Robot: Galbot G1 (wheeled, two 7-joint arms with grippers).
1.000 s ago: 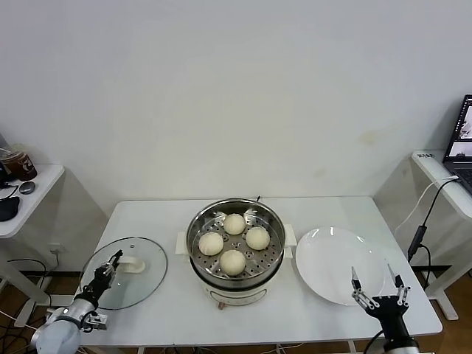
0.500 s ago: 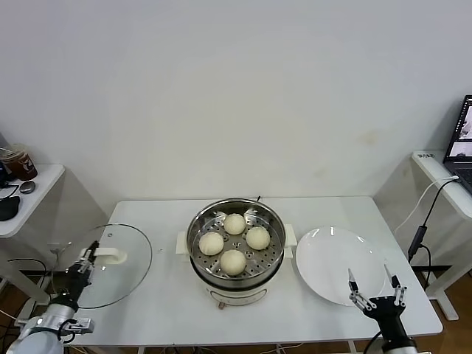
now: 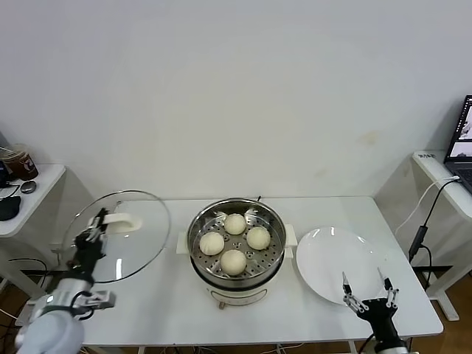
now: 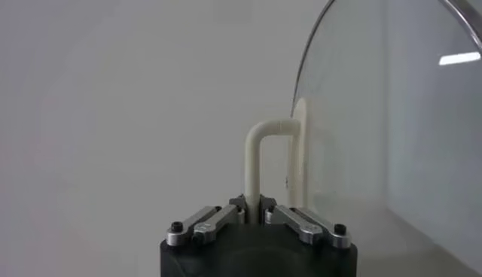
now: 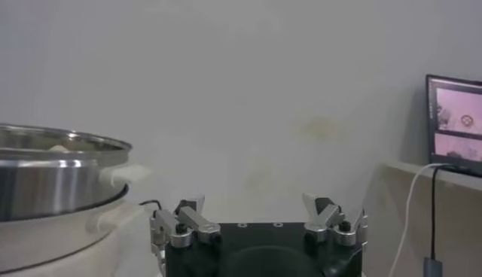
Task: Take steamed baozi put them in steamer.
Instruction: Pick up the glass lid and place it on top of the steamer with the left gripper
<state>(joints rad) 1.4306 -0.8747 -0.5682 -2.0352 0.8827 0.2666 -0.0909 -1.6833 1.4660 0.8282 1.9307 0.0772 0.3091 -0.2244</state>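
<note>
Lifted off the white worktop [image 3: 166, 310] since a second ago, the round glass lid [image 3: 122, 236] now hangs tilted, its white handle [image 4: 263, 162] clenched in the left pincer [image 3: 94, 226]. Right of that pincer stands the shiny steel steamer [image 3: 236, 243] holding four cream baozi [image 3: 233, 261]. Beyond it, a flat white plate [image 3: 335, 262] lies just ahead of the right pincer [image 3: 366, 291], whose fingers are spread, grasping nothing.

Nothing is covering the steamer [image 3: 236, 243]; the glass lid [image 3: 118, 236] is hanging at its nine o'clock, the plate [image 3: 341, 264] lying at three.
</note>
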